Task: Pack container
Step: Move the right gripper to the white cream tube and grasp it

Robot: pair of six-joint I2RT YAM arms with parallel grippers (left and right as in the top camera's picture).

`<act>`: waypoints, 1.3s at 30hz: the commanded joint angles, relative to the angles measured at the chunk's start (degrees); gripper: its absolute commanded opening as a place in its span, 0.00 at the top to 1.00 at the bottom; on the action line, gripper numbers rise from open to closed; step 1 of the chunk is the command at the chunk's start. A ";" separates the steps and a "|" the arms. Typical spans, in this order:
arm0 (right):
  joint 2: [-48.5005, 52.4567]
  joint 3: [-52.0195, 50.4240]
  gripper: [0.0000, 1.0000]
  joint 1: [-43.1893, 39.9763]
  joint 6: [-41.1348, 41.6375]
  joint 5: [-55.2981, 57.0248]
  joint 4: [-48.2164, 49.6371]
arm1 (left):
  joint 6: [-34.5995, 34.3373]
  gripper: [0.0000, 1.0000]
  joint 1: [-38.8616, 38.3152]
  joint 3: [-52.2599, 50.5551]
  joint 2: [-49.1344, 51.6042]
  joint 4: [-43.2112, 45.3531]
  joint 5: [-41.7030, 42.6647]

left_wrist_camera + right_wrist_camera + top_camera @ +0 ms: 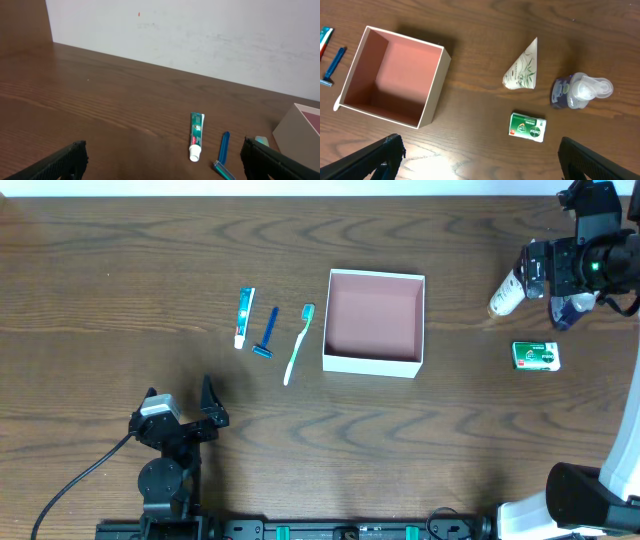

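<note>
Sitting mid-frame on the table [450, 440], your container [370, 364] faces up. Left pincer [182, 402], lower left, and right pincer [480, 146], upper right, both gape.

Wood table [100, 280], container [370, 364], toothpaste [244, 317], razor [268, 332], toothbrush [298, 342], soap box [536, 356], tube [524, 67], bottle [580, 91]

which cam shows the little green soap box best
The right wrist view: the green soap box lies flat on the bare table, unobstructed and large enough that its white label panel shows. The overhead view shows it only small, near the right edge. The left wrist view does not show it at all.
</note>
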 commanded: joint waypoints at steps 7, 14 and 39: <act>-0.28 1.53 0.01 -0.61 -1.03 0.22 0.81 | -0.33 0.02 0.28 -1.31 -0.35 -1.95 -0.46; 2.05 1.51 0.01 -0.81 -1.01 5.77 4.22 | -0.33 0.02 0.28 -1.31 -0.35 -1.92 -0.46; 16.52 1.51 0.14 -5.25 -3.80 6.21 16.79 | -0.33 0.02 0.28 -1.31 -0.35 -1.95 -0.46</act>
